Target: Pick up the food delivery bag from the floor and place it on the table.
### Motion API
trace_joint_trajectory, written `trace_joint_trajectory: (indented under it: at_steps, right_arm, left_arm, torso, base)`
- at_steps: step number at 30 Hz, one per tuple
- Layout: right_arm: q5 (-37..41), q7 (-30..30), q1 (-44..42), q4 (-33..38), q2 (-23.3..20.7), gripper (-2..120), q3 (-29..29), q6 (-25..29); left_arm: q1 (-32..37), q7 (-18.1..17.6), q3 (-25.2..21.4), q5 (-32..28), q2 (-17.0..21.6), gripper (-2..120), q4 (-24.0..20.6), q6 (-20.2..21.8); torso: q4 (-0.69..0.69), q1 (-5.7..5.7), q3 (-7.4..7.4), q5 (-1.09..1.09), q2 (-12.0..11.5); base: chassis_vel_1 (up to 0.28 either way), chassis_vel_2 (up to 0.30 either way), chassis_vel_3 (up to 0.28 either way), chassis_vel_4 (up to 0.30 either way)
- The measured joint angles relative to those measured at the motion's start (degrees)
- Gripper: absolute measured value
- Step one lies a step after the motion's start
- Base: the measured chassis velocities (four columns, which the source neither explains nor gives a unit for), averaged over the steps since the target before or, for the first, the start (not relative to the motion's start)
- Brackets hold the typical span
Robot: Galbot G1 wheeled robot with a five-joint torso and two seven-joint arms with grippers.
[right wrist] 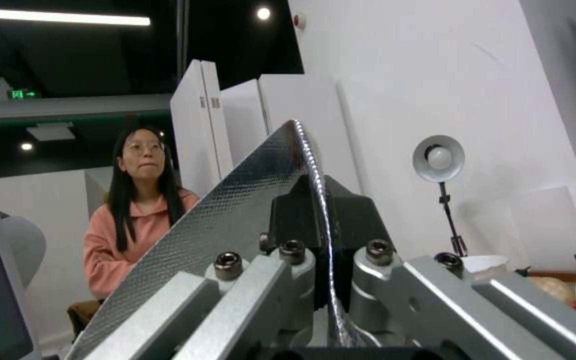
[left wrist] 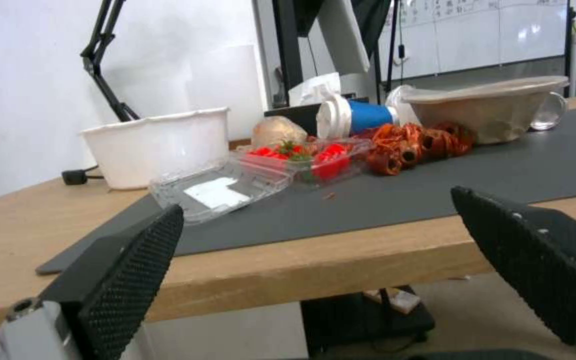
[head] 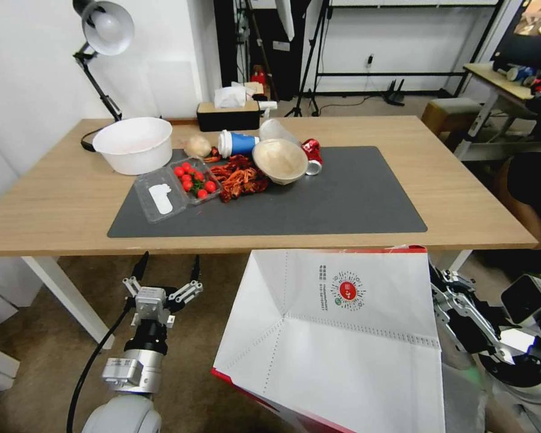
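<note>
The food delivery bag (head: 342, 343) is hanging in the air just short of the table (head: 54, 204), its top edge sitting about level with the near edge of the tabletop, so the pickup off the floor (head: 54, 361) is looking done. The right gripper (right wrist: 318, 240) is pinching the bag's foil-lined wall, fingers pressed together on the thin sheet, and it is sitting at the bag's right side. The left gripper (head: 165, 270) is hovering below the table's near edge, fingers (left wrist: 135, 260) spread wide and holding nothing. What's left, by my reading, is carrying the bag over the edge and setting it down; the dark grey mat (head: 342, 204) is offering bare room on its right half, clear of the white bowl (head: 133, 143) and the food clutter.
</note>
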Motion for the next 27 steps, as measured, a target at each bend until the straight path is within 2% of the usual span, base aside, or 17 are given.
trace_joint_trajectory:
  at_steps: [3,9,27]
  right_arm:
    - [0.0,-0.1,-0.2,-0.1,0.0,0,0.0,0.0]
    - [-0.1,-0.2,-0.4,-0.1,-0.1,0,0.2,0.0]
    - [-0.1,-0.6,-0.2,0.1,-0.4,0,0.0,-0.2]
  left_arm:
    - [-0.2,0.1,0.0,-0.7,0.1,100,0.4,-1.4]
    - [-0.4,0.3,0.3,-1.3,0.3,100,-0.1,-1.3]
    - [-0.3,-0.2,0.0,-0.4,0.3,100,-0.3,-1.0]
  torso:
    - [0.00,0.48,0.63,0.00,1.1]
    - [0.00,0.85,1.16,0.01,2.0]
    - [0.00,0.73,1.00,0.00,1.7]
  base:
    - [0.000,0.000,0.000,0.000]
    - [0.000,0.000,0.000,0.000]
    - [0.000,0.000,0.000,0.000]
